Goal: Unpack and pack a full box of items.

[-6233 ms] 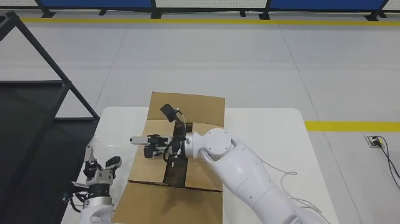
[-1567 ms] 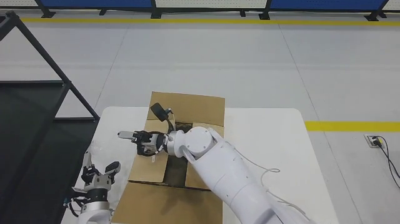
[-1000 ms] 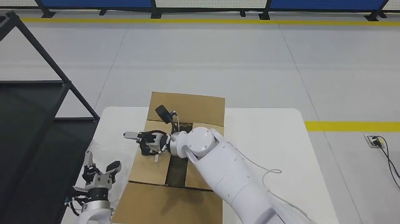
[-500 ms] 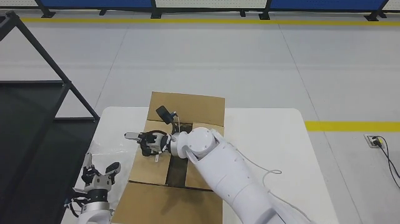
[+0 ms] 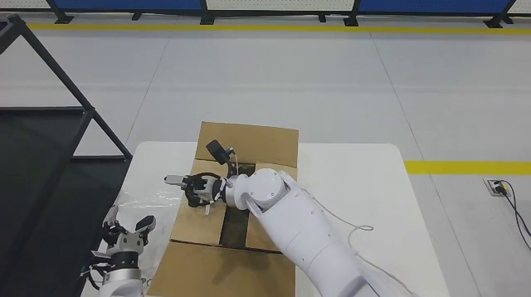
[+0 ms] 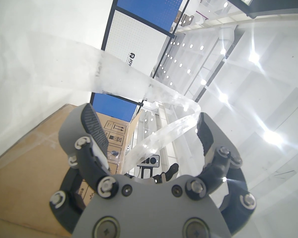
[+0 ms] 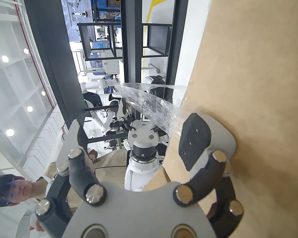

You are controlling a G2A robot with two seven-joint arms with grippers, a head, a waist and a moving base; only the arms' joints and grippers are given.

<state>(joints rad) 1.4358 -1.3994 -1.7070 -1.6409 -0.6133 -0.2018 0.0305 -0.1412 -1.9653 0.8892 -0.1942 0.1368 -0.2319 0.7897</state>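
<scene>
Left gripper (image 6: pixel 146 117) sits beside the near left corner of the brown cardboard box (image 5: pixel 247 141). Its jaws are spread wide, and the long strip of clear packing tape (image 6: pixel 119 77) drapes across it, clinging to one pad rather than pinched. The strip runs back to the box's left edge, and I judge it is being peeled away to free the flaps for unpacking. Farther on, the right gripper (image 7: pixel 135 122) hovers at the box's left flap, equally wide and gripping nothing. One pad is close against the cardboard, though I can't tell if it touches.
</scene>
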